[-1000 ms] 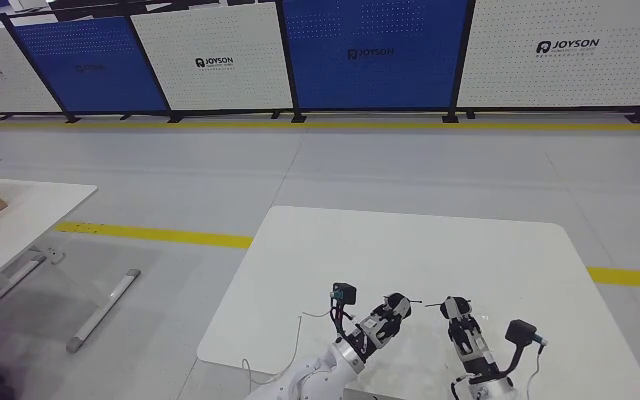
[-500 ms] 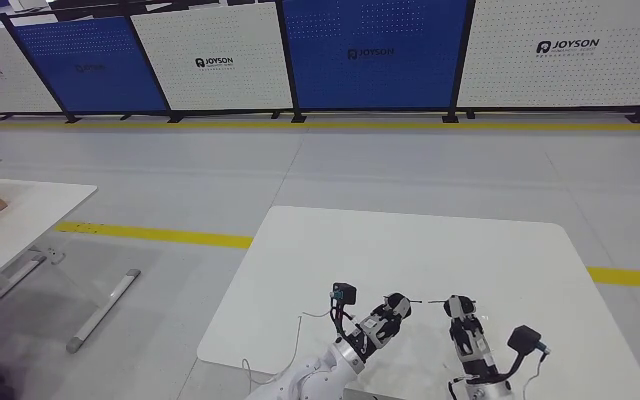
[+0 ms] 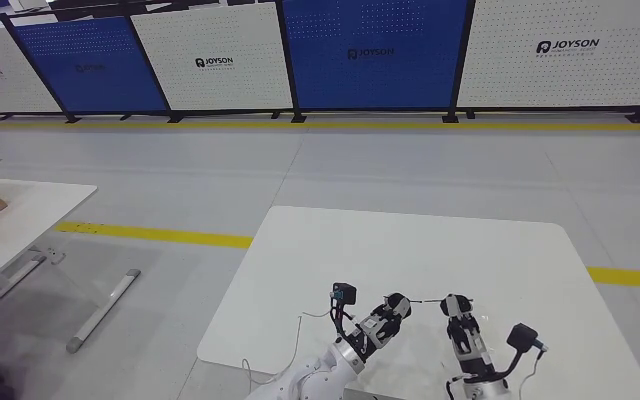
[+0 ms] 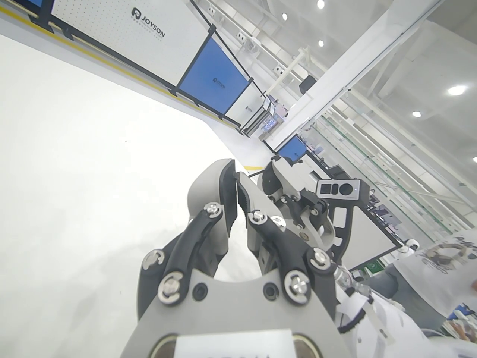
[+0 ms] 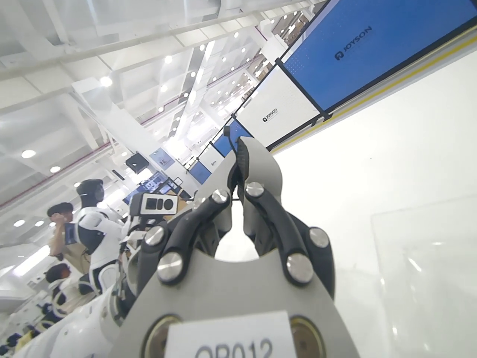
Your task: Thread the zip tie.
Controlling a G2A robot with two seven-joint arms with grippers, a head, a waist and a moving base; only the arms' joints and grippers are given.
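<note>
**1. Tie vs. grippers**
- Zip tie point(image 5: 227, 131), thin, black: pinched between the pads of the right gripper point(image 5: 238, 143). Fingers are fully closed on the strap.
- Strap runs up along the pads. A short end w/ small block head sticks out just past the tips.
- Top view: zip tie point(image 3: 427, 300) shows as a fine dark line in the gap between the right gripper point(image 3: 452, 302) and the left gripper point(image 3: 400, 300).
- It reaches approx. midway, to the end of a strap sticking out of the left gripper. Contact there can't be told.
- Left gripper point(image 4: 235, 175): fingers drawn together, only a slit between the pads. A strap is pinched in it.

**2. Edges / free room**
- Both grippers sit over the white table point(image 3: 400, 250), near its front edge and well apart from the far edge.
- Left gripper is near the middle of the table's width, right gripper a little right of it.
- Bare tabletop lies ahead of both tips; a clear plastic item lies to the right of the right gripper.
- Table point(image 4: 74, 132) shows plain white past the left fingers, and a clear plastic item on it beside the right ones.

**3. Orientation**
- Long axis of the exposed length: approx. parallel to the front edge, running across the table between the grippers.
- Free end points from the right gripper toward the left one.
- Both grippers are tilted, tips aimed away from the robot and leaning in toward each other.
</note>
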